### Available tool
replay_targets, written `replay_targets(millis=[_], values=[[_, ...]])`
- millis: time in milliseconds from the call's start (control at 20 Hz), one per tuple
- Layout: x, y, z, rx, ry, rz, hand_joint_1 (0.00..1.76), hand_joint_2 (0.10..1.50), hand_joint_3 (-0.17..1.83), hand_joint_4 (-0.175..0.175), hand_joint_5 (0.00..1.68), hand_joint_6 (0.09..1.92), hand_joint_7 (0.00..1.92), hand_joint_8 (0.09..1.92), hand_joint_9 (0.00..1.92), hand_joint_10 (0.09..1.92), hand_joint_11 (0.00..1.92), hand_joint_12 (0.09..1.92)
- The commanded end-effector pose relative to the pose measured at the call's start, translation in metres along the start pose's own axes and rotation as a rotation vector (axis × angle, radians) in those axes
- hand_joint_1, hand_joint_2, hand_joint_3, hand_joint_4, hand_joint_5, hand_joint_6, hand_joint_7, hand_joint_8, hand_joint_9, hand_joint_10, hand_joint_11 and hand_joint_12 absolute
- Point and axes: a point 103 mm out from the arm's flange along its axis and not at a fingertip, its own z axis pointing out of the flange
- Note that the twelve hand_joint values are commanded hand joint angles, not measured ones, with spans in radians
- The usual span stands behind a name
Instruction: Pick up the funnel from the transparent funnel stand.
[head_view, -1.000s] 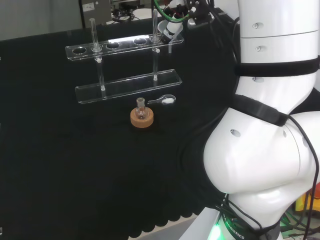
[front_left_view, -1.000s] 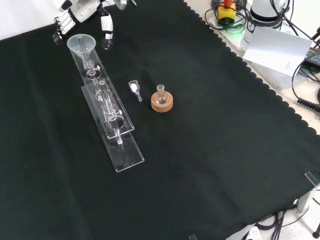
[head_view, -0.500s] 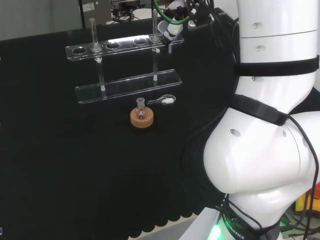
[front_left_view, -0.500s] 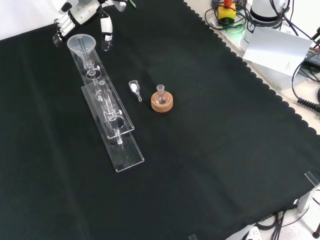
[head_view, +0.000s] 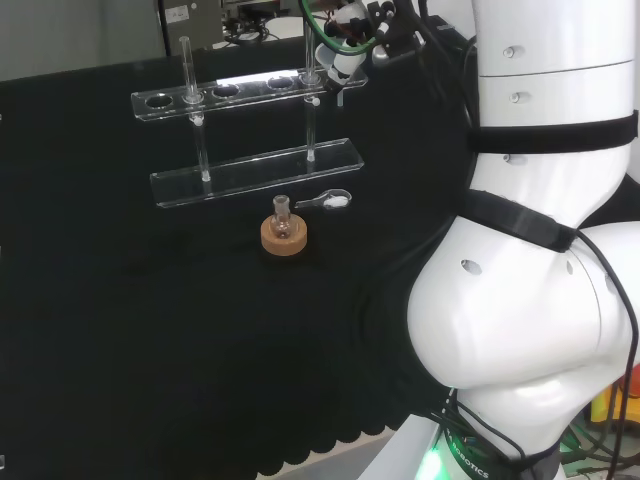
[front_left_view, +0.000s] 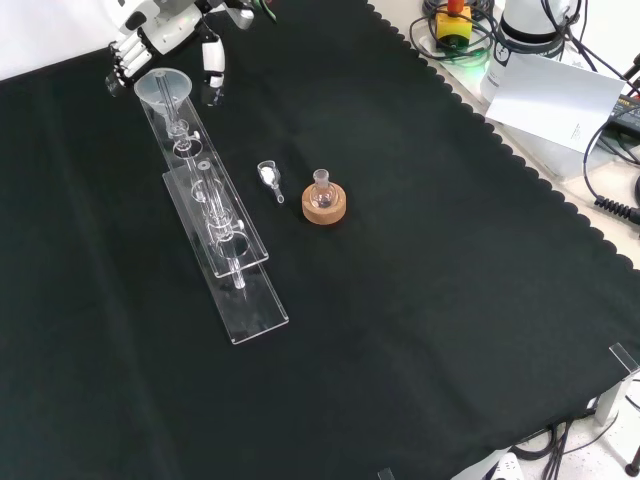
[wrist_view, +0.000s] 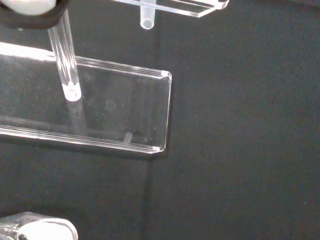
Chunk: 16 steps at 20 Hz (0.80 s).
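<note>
- My hand (front_left_view: 165, 30) sits at the far end of the clear funnel stand (front_left_view: 215, 215) in the front view, fingers spread open beside the funnel's (front_left_view: 163, 86) rim; whether they touch it, I cannot tell.
- The conical, translucent funnel rests in the stand's upper plate.
- Nearby on the black-clothed worktop (front_left_view: 420, 300): a small glass flask (front_left_view: 321, 184) on a cork ring (front_left_view: 325, 208), and a clear scoop (front_left_view: 268, 176) holding white powder.
</note>
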Motion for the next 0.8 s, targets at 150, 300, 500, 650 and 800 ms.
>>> replay_targets(millis=[150,300,500,650,800], values=[[-0.0007,0.0018,0.0014,0.002,-0.015,0.001,0.74,0.67,0.3,-0.015,0.0,0.09,0.08,0.09,0.09,0.81,0.0,1.46],[-0.0011,0.0029,0.0024,0.0,-0.01,0.0,0.77,0.64,0.38,-0.017,0.0,0.09,0.06,0.16,0.12,0.79,0.0,1.46],[-0.0005,0.0046,0.0034,-0.004,-0.009,-0.003,0.77,0.6,0.49,-0.022,0.0,0.09,0.0,0.43,0.17,0.77,0.01,1.46],[0.0002,0.0055,0.0022,-0.004,-0.01,0.0,0.77,0.59,0.53,-0.028,0.0,0.09,0.02,0.59,0.24,0.75,0.01,1.47],[0.001,0.0069,0.0021,0.005,-0.011,0.001,0.77,0.59,0.55,-0.032,0.04,0.09,0.07,0.64,0.27,0.75,0.02,1.47]])
